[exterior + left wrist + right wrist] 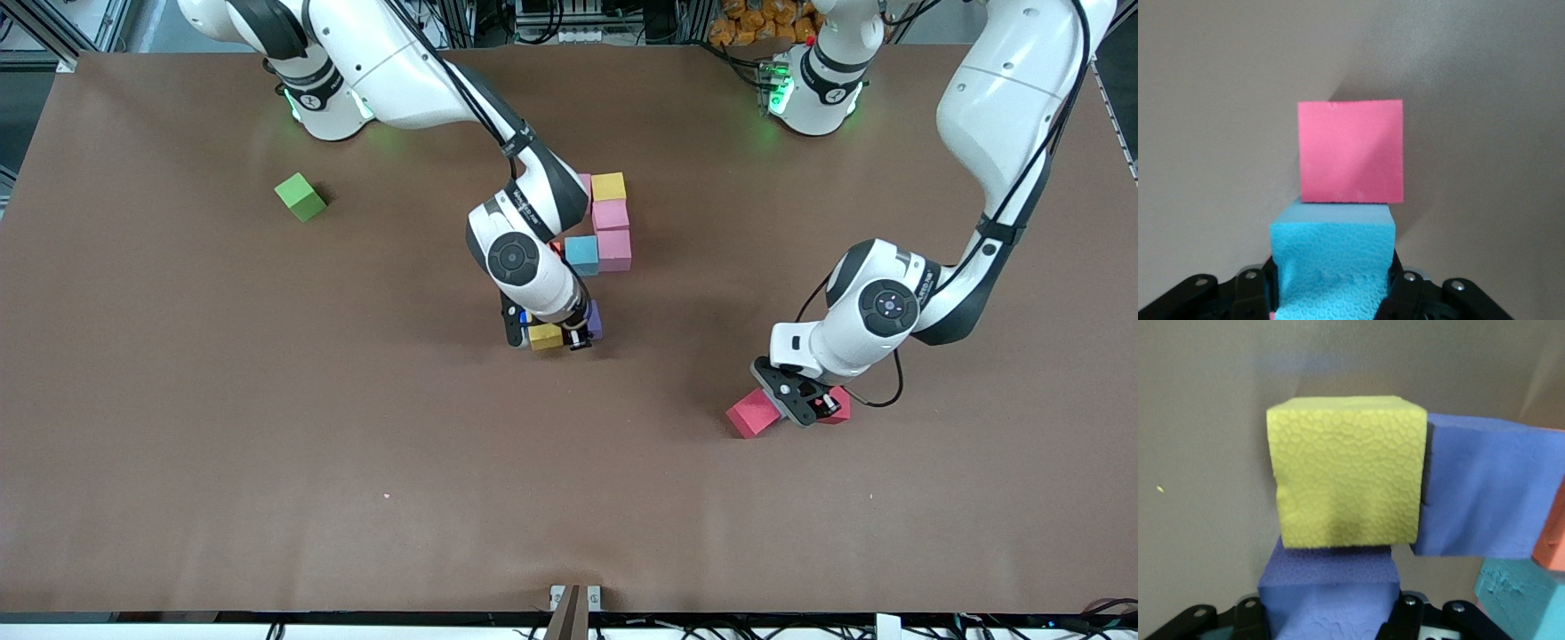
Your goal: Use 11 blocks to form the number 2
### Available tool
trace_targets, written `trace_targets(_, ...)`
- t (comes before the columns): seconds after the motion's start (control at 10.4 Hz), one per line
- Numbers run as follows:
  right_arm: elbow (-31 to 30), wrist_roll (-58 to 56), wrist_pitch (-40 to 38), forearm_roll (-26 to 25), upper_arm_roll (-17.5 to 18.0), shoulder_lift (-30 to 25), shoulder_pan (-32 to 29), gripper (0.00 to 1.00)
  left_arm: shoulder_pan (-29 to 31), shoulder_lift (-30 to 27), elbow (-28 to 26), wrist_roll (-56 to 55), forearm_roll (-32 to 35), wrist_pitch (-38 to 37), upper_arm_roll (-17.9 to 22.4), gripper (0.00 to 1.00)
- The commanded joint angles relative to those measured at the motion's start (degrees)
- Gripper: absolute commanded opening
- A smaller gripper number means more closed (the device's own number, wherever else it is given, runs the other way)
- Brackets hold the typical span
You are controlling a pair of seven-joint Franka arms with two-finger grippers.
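Left gripper point(803, 400), low over the table toward the left arm's end: fingers are being kept clenched on a light blue block point(1332, 263), which is being held between the two pads. One crimson cube point(1351, 151) is being seen just ahead of that block, with their edges meeting in the left wrist view; contact cannot be confirmed. From the front, two crimson cubes are being recorded, one on either side of the gripper, the first point(752, 413) toward the right arm's end and the second point(838, 405) partly covered by the gripper. Right gripper point(562, 336), at mid-table: a purple block point(1330, 597) is being grasped between its fingers, pressed against a yellow block point(1346, 472). A second purple block point(1485, 490) is being seen touching the side of that yellow block, with an orange block point(1551, 533) and another light blue block point(1521, 597) at the edge of the right wrist view. Farther from the front camera, a second yellow block point(608, 187) and two pink blocks point(610, 214) point(614, 250) are being observed in one touching column. A green cube point(300, 196) is being noted well apart, toward the right arm's end.
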Motion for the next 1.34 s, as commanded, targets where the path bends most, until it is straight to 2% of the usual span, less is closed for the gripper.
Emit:
trace_targets(0.0,1.21,1.82,0.50,-1.47,-0.57,1.21,0.48,0.53,-0.55,-4.13,0.42,-1.48,1.64,-4.63,-2.11,0.17)
trace_targets(0.48,1.21,1.82,1.03,-1.47,-0.57,1.65,0.66,0.53,-0.29,-4.13,0.96,7.12,1.64,-5.00,-5.10,0.18)
trace_targets(1.24,0.77,3.40,0.77,-3.49,-0.66,1.57,1.63,0.56,-3.36,-2.82,1.05,8.89,1.64,-5.35,-5.89,0.18)
